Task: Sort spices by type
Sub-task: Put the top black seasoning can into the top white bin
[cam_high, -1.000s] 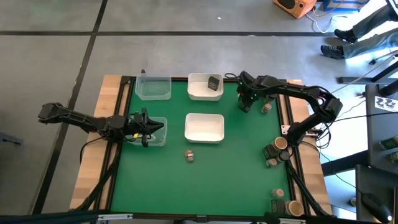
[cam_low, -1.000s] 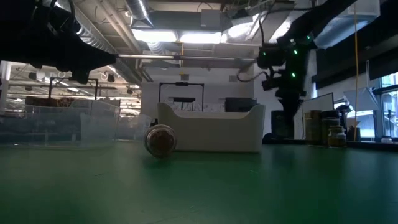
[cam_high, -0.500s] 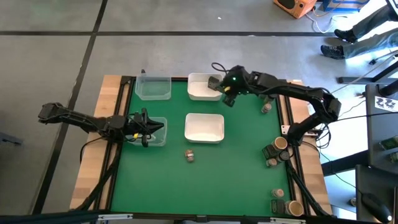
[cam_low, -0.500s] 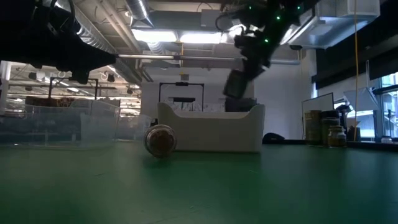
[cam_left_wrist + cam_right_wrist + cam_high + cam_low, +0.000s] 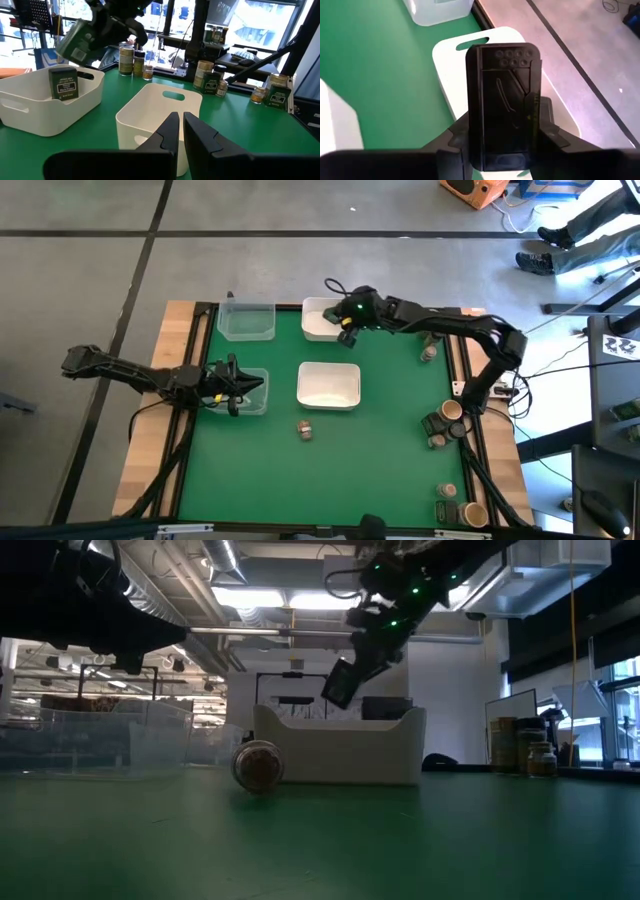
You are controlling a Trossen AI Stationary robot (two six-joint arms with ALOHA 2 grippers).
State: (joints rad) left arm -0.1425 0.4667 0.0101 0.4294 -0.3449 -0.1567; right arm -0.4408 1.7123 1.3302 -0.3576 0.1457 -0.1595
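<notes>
My right gripper is shut on a dark grey boxy tin, which hangs tilted in the air over the far white tray. A second boxy tin stands on its base inside that tray. A small brownish round jar lies on its side on the green mat, in front of the middle tray. My left gripper waits shut at the table's left, over a clear tub. My right gripper pinches the boxy tin between its two fingers, one on each broad side. The tin's flat lid with small holes faces the wrist camera. The fingers come from above, slanting toward the table's left. The tin is lifted clear and tilted.
A middle white tray sits at the mat's centre and another clear tub at the far left. More spice jars stand along the right edge and at the near right corner. The mat's near half is open.
My right gripper, shut on the boxy tin, has risen from the mat near the far right edge and swung toward the table's left, ending over the far white tray. The tin was lifted clear and has tipped from upright to slanted.
</notes>
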